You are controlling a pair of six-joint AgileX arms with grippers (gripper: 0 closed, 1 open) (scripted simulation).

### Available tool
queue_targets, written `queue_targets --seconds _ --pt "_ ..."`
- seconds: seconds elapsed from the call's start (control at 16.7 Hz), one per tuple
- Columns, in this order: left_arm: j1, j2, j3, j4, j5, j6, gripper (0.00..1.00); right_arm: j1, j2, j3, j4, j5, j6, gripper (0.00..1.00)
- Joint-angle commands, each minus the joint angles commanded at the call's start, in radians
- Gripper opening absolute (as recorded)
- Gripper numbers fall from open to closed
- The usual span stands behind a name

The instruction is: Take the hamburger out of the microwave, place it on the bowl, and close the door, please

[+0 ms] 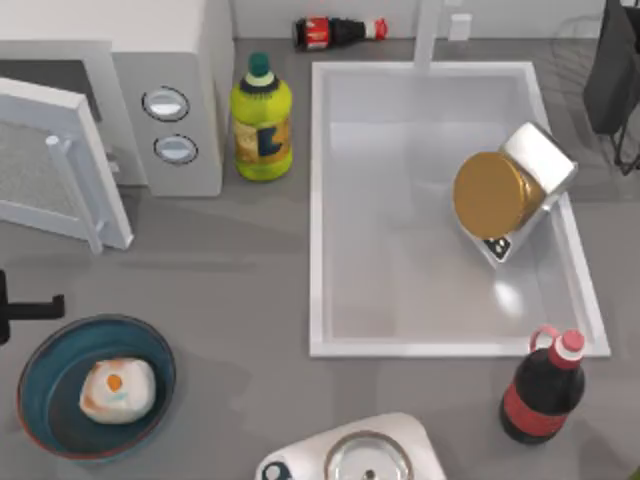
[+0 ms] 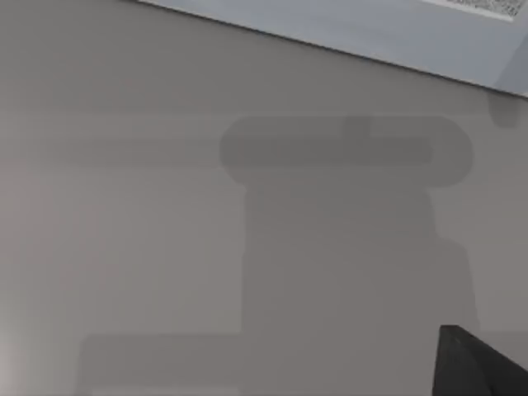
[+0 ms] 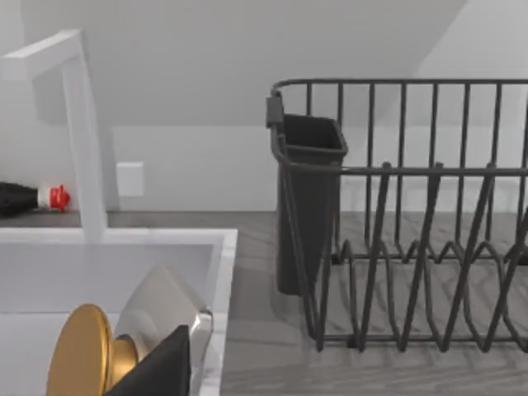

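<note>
The hamburger lies inside the bowl, which sits on the bench near its front left corner. The microwave stands at the back left corner, its two round knobs facing the front. The door is swung open, standing out from the microwave toward the front edge, its mesh window and pale handle visible from above.

The left tool sits at the bench's left edge, just behind the bowl and in front of the open door; whether its fingers are spread or pressed together I cannot tell. The left wrist view looks down on bare bench surface with the arm's shadow on it, the lower edge of the door crossing one side, and a dark finger in a corner.

The right arm is out of the top view, its wrist camera facing a black dish rack; I cannot tell the state of its tool.

A white sink takes up the middle and right of the bench, with a gold-lidded jar lying tilted inside it. A yellow-green bottle stands between the microwave and the sink. A dark soda bottle with a red label stands near the front right corner, and another dark bottle lies on its side along the back edge. A round silver-rimmed item on a white base sits at the front edge.
</note>
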Motion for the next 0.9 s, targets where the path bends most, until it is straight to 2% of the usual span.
queue_targets --seconds 0.48,0.9 --pt "-0.031 0.405 0.227 0.158 -0.019 -0.017 0.00 0.000 0.000 0.000 0.000 0.000 0.000 1.00" --pt "-0.029 0.432 0.248 0.172 -0.020 -0.018 0.00 0.000 0.000 0.000 0.000 0.000 0.000 1.00"
